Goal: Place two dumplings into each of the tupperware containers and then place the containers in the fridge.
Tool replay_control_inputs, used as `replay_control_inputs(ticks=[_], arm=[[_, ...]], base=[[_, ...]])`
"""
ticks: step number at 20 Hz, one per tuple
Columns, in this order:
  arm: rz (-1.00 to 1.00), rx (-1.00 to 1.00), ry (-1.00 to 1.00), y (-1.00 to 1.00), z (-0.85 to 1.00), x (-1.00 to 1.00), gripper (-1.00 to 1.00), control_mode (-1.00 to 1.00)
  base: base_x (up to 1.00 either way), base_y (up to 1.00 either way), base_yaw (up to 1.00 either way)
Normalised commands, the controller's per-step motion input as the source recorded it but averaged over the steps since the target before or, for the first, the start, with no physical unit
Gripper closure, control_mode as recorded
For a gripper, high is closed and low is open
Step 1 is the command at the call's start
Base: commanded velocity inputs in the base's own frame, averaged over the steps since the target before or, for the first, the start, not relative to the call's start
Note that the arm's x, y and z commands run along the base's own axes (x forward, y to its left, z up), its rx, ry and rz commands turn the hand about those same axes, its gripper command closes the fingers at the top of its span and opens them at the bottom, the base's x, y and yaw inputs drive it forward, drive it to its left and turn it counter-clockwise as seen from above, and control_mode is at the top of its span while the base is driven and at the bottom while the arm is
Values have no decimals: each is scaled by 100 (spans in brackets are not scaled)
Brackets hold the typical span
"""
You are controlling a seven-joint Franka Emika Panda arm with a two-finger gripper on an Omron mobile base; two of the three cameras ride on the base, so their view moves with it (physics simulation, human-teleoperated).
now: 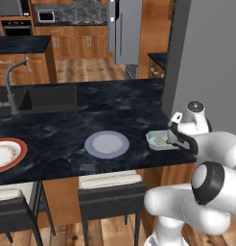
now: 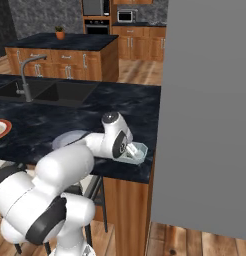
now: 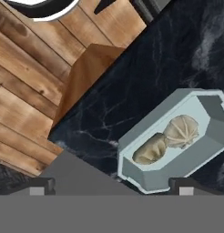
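A pale blue-grey angular tupperware container sits near the right end of the black counter and holds two beige dumplings side by side. My gripper hovers open just over its near corner, with the fingertips spread wide and nothing between them. From the left base, the gripper is at the right edge of this container. A second, round tupperware container lies at mid-counter, and I see nothing in it. The grey steel fridge stands far back.
A red-rimmed plate lies at the counter's left. The sink and faucet are behind it. A tall flat grey panel rises beside the counter's right end. Two stools stand below the counter's front edge.
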Motion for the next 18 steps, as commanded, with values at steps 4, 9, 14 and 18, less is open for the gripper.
replay_control_inputs(ticks=[4, 9, 14, 18], arm=[[6, 0, 3, -57, -13, -1, -100, -100], [1, 3, -1, -24, -51, 21, -100, -100], [14, 0, 1, 22, -26, 48, -100, -100], [11, 0, 4, 2, -24, 53, -100, -100]], base=[[0, 0, 0], [0, 0, 0], [0, 0, 0], [0, 0, 0]])
